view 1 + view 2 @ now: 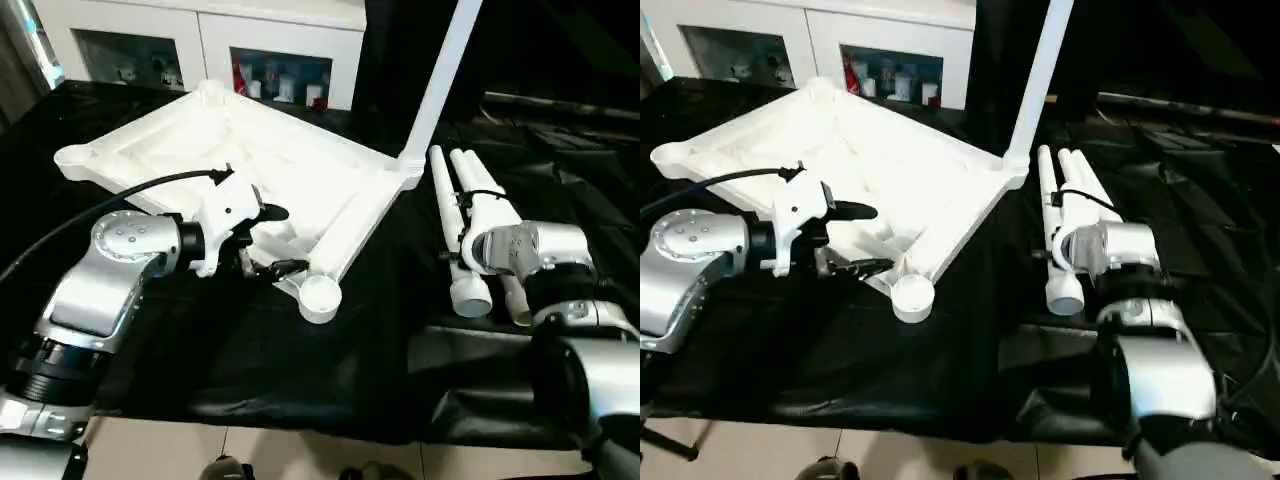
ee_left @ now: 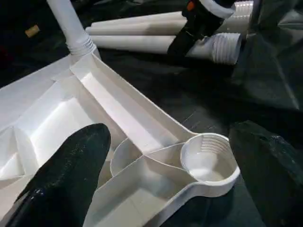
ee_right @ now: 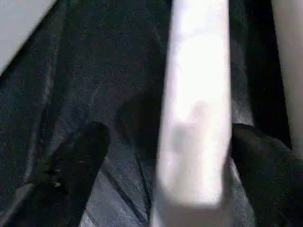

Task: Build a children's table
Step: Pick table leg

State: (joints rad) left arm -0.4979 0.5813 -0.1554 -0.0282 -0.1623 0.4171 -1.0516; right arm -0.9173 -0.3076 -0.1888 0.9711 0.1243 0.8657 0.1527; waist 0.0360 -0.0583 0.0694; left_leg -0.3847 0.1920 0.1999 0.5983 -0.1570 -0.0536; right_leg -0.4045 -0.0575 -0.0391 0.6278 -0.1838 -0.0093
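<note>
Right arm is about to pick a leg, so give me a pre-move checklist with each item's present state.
1. One leg standing upright in the tabletop's right corner socket: ok.
2. Near corner socket free for a leg: ok.
3. Loose legs lying on the black cloth beside the tabletop: ok.
4. Right gripper jaws open, straddling a loose leg: ok.
5. Right gripper clamped on that leg: not ok.
6. Left gripper open at the near socket, holding nothing: ok.

A white ribbed tabletop (image 1: 250, 165) is lying underside up, one white leg (image 1: 440, 75) standing upright in its right corner socket; three loose legs (image 1: 470, 235) are lying just beside it.
</note>
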